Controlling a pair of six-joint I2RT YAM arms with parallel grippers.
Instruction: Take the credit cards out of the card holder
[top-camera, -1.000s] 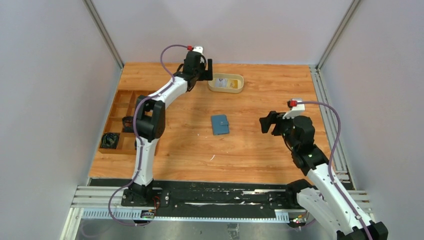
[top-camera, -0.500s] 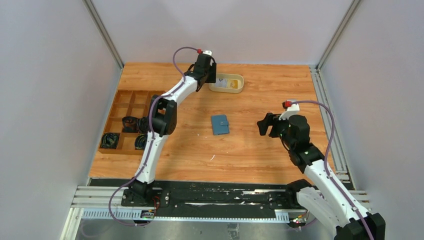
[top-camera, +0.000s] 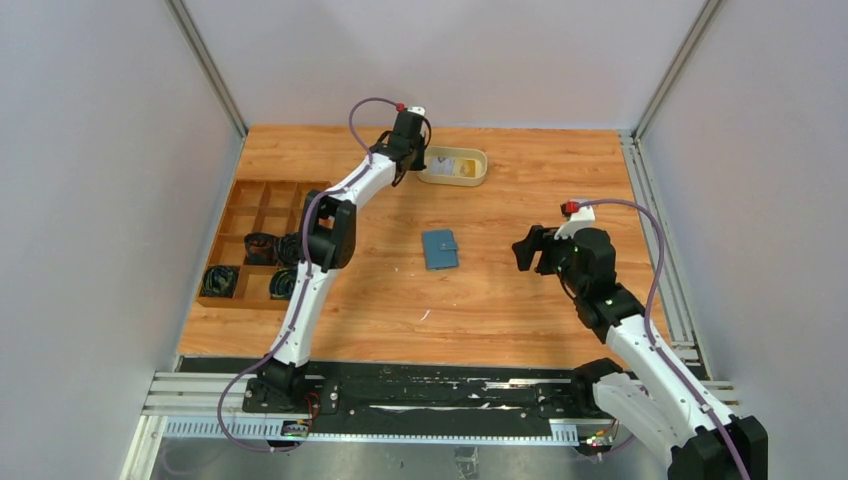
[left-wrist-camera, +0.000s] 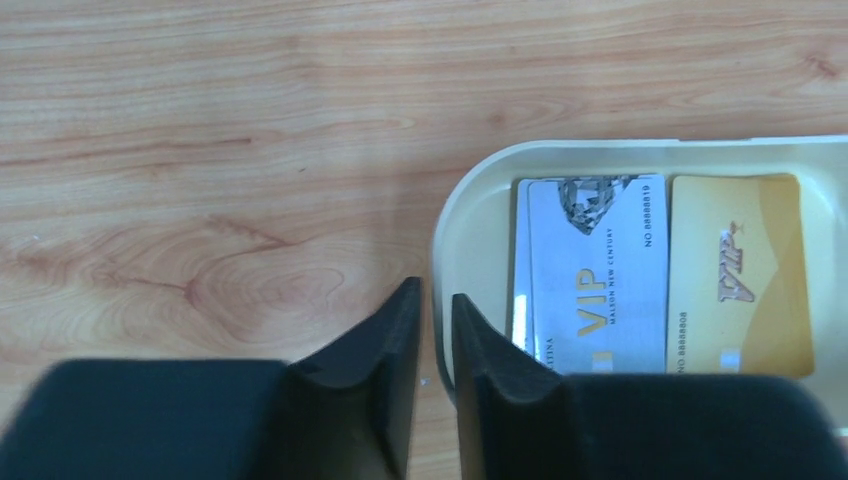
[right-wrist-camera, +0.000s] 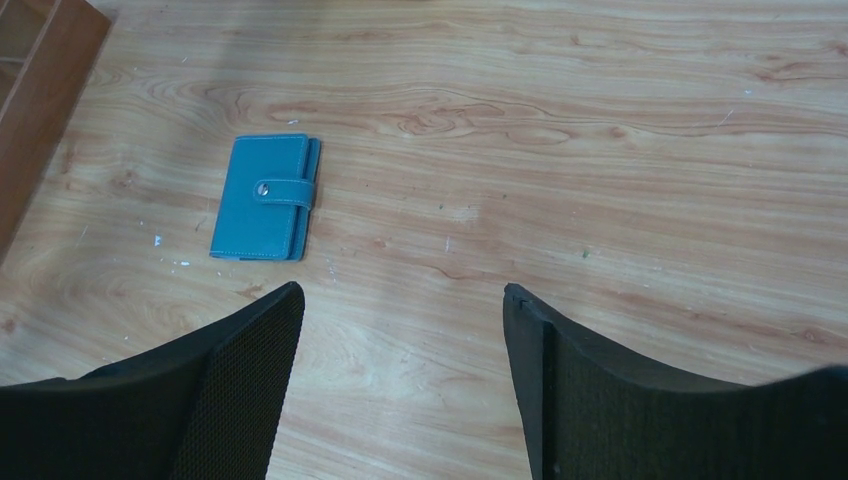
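Since the earlier frame the left arm has lowered and shifted slightly right and its jaws have drawn in. The right arm has crept slightly toward the middle.

- Left gripper (left-wrist-camera: 434, 296): over the left end of the tray (left-wrist-camera: 600, 148), jaws nearly together with a thin slit between them, no card in them. The tray's rim runs into that slit. I can't tell whether they pinch the rim or only hang above it.
- Right gripper (right-wrist-camera: 402, 291): jaws spread wide and empty, above bare table (right-wrist-camera: 620, 150).
- Cards: two lie flat and side by side in the tray, a white card (left-wrist-camera: 590, 280) and a gold card (left-wrist-camera: 735, 270), both marked VIP. A pale strip along the white card's left edge may be a third card underneath.
- Wallet (right-wrist-camera: 262, 197): mid-table, folded shut, snap tab (right-wrist-camera: 287, 190) across its edge, well apart from the tray. It sits ahead and left of the right gripper.

Handling, as judged: the cards look like thin, stiff, glossy plastic, so they should be light and slippery. Lying flat against the tray floor, they give little to pinch, and a short edge is the likeliest hold. The wallet looks soft and stitched, like matte leather, and would probably slide on the smooth wood. Holding down the body while lifting the tab looks best.

The tray is a smooth beige oval with a low wall.
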